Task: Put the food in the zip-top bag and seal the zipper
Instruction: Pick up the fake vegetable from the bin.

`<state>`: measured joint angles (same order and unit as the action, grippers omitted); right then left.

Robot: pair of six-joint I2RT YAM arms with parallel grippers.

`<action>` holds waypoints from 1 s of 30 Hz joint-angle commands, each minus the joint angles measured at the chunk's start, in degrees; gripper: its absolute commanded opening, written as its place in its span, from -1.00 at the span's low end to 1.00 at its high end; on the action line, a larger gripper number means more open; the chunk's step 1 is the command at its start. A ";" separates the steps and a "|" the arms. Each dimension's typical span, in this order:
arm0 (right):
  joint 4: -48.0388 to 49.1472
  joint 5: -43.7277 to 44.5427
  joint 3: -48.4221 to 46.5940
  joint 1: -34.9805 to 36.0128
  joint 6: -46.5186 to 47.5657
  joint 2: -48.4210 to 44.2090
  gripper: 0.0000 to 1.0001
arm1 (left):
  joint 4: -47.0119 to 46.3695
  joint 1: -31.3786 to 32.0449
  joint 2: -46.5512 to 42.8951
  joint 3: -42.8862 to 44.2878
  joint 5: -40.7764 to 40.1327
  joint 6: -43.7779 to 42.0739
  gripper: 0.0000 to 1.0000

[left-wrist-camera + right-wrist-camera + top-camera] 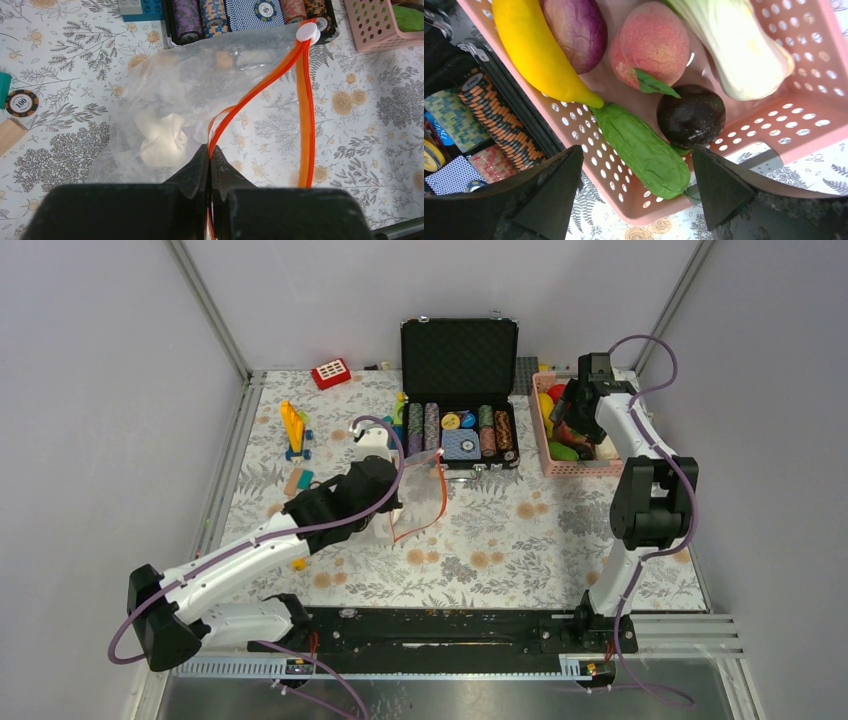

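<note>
Seen from above, the left fingers (392, 502) are held over the middle of the flowered worktop (520, 550). The zip-top bag (425, 485) hangs from them, and its zipper (441, 490) curves down in an orange loop. The right fingers (568, 425) are poised over the pink basket (548, 455) at the far right, just beside the open case of poker chips (465, 425).

In the left wrist view, the left fingers (202, 167) are pressed together, pinching the zipper (260, 90). Its two strips stand apart and meet at a white slider (307, 32). A pale shape shows through the clear bag (175, 85) – what it is cannot be told.

In the right wrist view, the right fingers (559, 185) are spread wide with nothing held. Some of the food is seen lying in the basket (774, 130): a yellow banana (534, 50), a purple piece (576, 30), a red round fruit (651, 45), a cabbage (734, 50), a dark ball (691, 115) and a green piece (641, 150) – the last framed between the two fingers.
</note>
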<state>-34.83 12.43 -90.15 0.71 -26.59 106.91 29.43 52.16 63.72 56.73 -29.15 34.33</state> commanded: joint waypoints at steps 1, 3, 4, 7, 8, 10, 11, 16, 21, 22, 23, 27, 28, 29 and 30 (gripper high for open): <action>-1.08 -4.86 -1.30 -1.59 1.40 2.35 0.72 | -2.50 -0.28 0.84 0.83 -0.90 -0.76 -1.00; -1.04 -6.33 -1.13 -2.26 2.89 2.90 0.71 | -2.54 -0.30 1.17 1.01 -0.44 -0.99 -1.00; -1.11 -6.90 -1.02 -2.41 3.63 2.98 0.69 | -2.52 -0.31 1.43 1.08 -0.26 -1.09 -1.00; -1.27 -7.47 -0.28 -2.64 5.68 2.83 0.68 | -2.49 -0.24 2.15 1.35 0.28 -1.36 -1.00; -1.31 -7.41 -0.16 -2.76 6.08 2.78 0.67 | -2.43 -0.30 2.42 1.51 0.48 -1.38 -1.00; -1.28 -8.32 -0.03 -3.19 7.14 2.76 0.67 | -2.34 -0.24 2.75 1.68 0.84 -1.37 -1.00; -1.26 -9.13 0.05 -3.30 7.92 2.92 0.66 | -2.36 -0.23 2.87 1.71 0.91 -1.39 -1.00; -1.32 -12.20 -0.53 -3.39 12.41 4.69 0.59 | -2.37 -0.28 2.83 1.81 1.10 -1.30 -1.00; -3.02 -15.36 -1.39 -3.38 14.14 6.59 0.50 | -2.36 -0.29 3.04 1.75 1.10 -1.30 -1.00; -3.45 -15.51 -1.16 -3.37 14.37 6.56 0.48 | -2.36 -0.27 2.98 1.76 1.04 -1.35 -1.00; -3.75 -15.38 -0.81 -3.42 14.43 6.33 0.47 | -2.36 -0.28 3.06 1.78 1.02 -1.29 -1.00; -3.95 -15.62 1.66 -3.41 13.75 5.25 0.37 | -2.34 -0.25 3.56 1.83 1.13 -1.29 -1.00; -3.92 -16.28 2.25 -3.38 13.73 5.29 0.36 | -2.30 -0.29 3.72 1.89 1.24 -1.35 -1.00; -3.86 -16.85 2.68 -3.37 13.56 5.32 0.33 | -2.29 -0.23 3.78 1.97 1.32 -1.34 -1.00; -3.88 -17.42 3.04 -3.38 13.23 5.40 0.28 | -2.35 -0.29 3.84 1.96 1.40 -1.36 -1.00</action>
<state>-37.06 -2.24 -88.53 -2.63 -13.80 113.54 29.43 52.16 67.16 56.75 -28.58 33.87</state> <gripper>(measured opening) 0.671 0.010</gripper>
